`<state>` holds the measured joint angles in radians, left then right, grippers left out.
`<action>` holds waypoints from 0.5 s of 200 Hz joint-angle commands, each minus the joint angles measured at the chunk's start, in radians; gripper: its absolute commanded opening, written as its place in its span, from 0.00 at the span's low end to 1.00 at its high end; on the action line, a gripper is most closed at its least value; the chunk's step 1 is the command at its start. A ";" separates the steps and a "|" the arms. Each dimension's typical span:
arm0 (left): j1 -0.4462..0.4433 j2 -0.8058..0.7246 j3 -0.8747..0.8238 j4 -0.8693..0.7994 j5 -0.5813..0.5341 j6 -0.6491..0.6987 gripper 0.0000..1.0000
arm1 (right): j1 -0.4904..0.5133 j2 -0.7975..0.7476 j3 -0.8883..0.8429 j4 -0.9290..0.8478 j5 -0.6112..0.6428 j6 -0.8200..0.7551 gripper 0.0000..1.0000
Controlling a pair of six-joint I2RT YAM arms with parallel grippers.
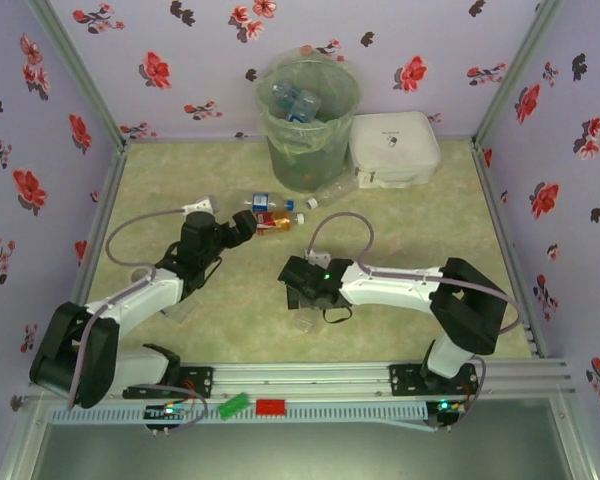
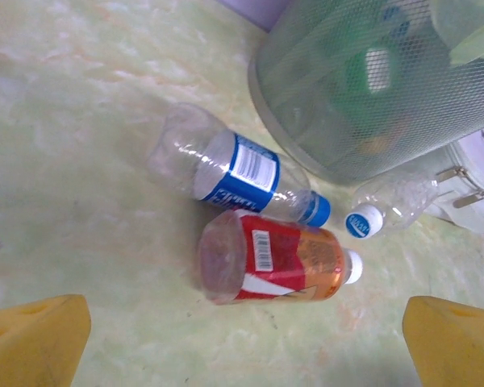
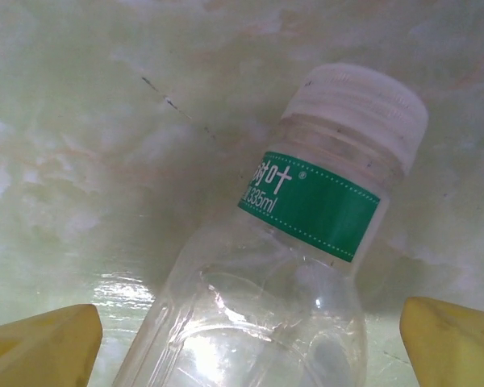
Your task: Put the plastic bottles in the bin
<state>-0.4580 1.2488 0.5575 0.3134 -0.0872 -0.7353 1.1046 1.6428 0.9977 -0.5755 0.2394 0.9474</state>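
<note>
The empty bottle (image 3: 306, 242) looked light, slick and easily crushed, best taken mid-body by the right pincer (image 3: 246, 345), open astride it; the left pincer (image 2: 246, 343) gaped too.

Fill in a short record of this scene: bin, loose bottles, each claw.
Bin: tall round grey-green mesh bin with plastic liner, bottles already inside
Loose near bin: clear plastic bottle with blue label, orange bottle with red label, clear bottle with blue-white cap, all lying down
Left claw: open, short of them, touching none
Right claw: open, straddling a lying clear bottle with green label and white cap
Beside bin: flat white square box
</note>
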 commanded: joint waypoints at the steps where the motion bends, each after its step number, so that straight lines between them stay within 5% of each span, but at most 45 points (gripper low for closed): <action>1: -0.004 -0.036 -0.020 -0.006 -0.046 -0.010 1.00 | 0.003 0.032 0.027 -0.039 -0.030 0.007 0.95; 43: -0.004 -0.036 -0.021 -0.015 -0.050 -0.003 1.00 | 0.004 0.027 -0.040 -0.029 -0.083 0.039 0.92; 100: -0.004 -0.023 -0.011 -0.018 -0.050 -0.019 1.00 | 0.007 0.020 -0.048 0.000 -0.095 0.035 0.68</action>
<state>-0.4583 1.2297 0.5411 0.3054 -0.1127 -0.7357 1.1046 1.6775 0.9577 -0.5758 0.1474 0.9726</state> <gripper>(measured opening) 0.997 0.717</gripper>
